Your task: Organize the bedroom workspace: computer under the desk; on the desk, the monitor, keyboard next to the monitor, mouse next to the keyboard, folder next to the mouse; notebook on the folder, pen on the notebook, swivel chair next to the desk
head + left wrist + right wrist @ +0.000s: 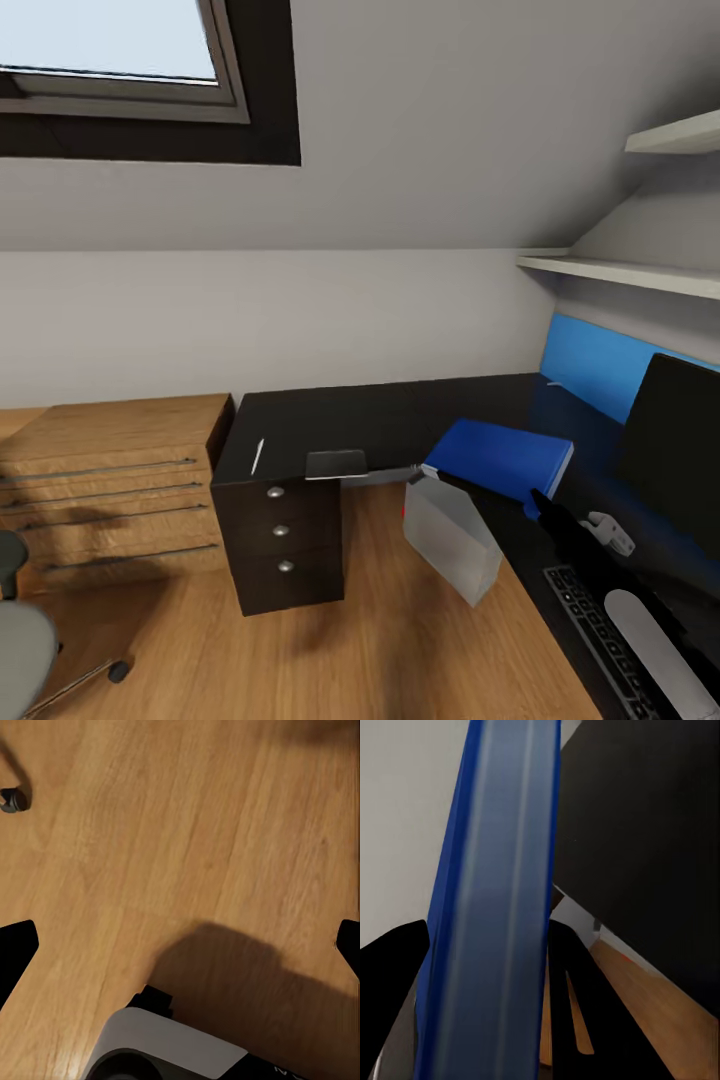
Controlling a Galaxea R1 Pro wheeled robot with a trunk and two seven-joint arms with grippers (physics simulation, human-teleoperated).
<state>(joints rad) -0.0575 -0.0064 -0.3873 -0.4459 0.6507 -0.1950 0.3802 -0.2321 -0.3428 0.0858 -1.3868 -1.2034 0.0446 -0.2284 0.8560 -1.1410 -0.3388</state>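
Folder (487, 907) is sitting clamped in the right gripper (484, 967) over the desk (330, 420) — not yet down; notebook and pen (257, 457) are waiting beyond it — left gripper (180, 945) gaping empty.

Black right arm (600, 570) with pale oval panel; black fingers (577, 1012).

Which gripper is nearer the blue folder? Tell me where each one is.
Right. The right gripper is shut on the folder over the desk; the left gripper hangs open above bare floor.
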